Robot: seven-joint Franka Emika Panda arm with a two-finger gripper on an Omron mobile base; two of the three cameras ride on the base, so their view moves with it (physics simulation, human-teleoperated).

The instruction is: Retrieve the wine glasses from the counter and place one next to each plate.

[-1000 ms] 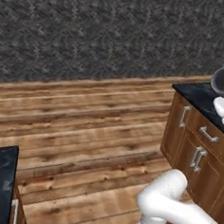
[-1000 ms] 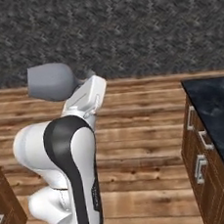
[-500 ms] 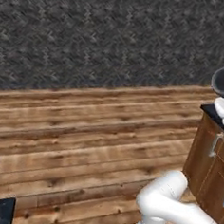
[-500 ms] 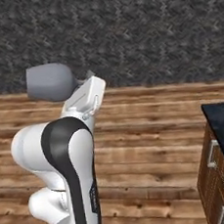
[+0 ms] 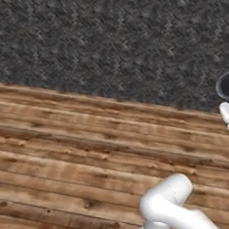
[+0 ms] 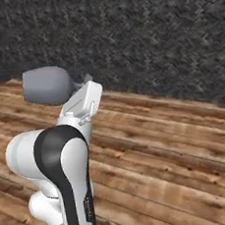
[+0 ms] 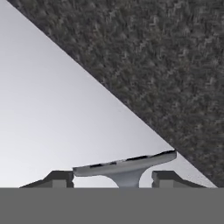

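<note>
One wine glass (image 6: 46,86), gripped by the claw (image 7: 127,177), foot (image 7: 124,164) between its fingertips. Dark textured wall (image 6: 140,37) ahead; wooden floor (image 5: 75,147) below. Path ahead open.

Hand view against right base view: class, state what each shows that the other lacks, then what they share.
Hand view alone: the wine glass's round foot between the gripper fingertips. Right base view alone: the glass's grey bowl lying sideways, the wooden floor and the arm. Both: the same held wine glass and the dark textured wall.
</note>
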